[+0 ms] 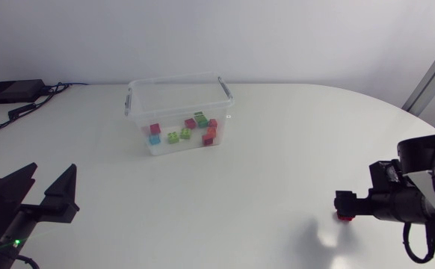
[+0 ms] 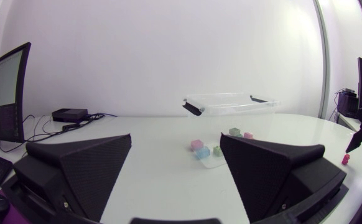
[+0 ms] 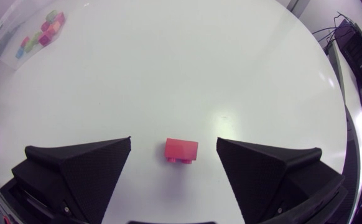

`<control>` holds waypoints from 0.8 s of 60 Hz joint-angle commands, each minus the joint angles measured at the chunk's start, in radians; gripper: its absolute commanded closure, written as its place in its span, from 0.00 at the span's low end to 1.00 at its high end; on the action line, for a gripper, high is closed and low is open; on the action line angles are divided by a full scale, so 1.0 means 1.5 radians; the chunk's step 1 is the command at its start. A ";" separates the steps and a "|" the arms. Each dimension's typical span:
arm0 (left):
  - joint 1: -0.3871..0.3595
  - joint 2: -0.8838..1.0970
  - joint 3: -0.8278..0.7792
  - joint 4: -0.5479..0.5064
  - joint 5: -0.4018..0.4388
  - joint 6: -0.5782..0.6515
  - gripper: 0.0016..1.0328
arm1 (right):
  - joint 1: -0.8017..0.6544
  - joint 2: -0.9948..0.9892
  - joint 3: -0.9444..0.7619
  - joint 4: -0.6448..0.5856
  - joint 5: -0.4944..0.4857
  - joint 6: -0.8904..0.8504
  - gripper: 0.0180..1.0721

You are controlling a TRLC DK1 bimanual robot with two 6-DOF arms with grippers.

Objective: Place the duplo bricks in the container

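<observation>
One red brick (image 3: 181, 150) on table (image 3: 168, 74) inside spread right gripper (image 3: 173, 139), untouched; left gripper (image 2: 176, 134) spread, container (image 2: 231, 102) ahead.

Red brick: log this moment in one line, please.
right gripper open around red brick, not touching | brick on table | left gripper open, empty | container holds other bricks

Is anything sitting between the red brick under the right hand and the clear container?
Nothing visible. The red brick lies between the open fingers of the right hand, and only bare table stretches from it to the container.
</observation>
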 commanded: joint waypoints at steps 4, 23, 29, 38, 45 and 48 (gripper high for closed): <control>0.006 -0.007 -0.013 0.012 0.005 -0.011 0.03 | -0.010 0.078 -0.006 0.031 0.008 0.017 0.05; 0.006 -0.008 -0.012 0.012 0.005 -0.011 0.03 | -0.011 0.127 -0.019 0.074 0.020 0.016 0.20; 0.006 -0.008 -0.013 0.012 0.005 -0.012 0.03 | -0.017 0.121 -0.029 0.092 0.018 0.013 0.49; 0.006 -0.008 -0.012 0.012 0.005 -0.011 0.03 | -0.017 0.108 -0.033 0.089 0.020 0.012 0.59; 0.006 -0.008 -0.013 0.012 0.005 -0.012 0.03 | -0.016 0.109 -0.036 0.093 0.019 0.008 0.78; 0.006 -0.008 -0.013 0.012 0.005 -0.012 0.03 | -0.016 0.109 -0.040 0.098 0.018 0.006 0.85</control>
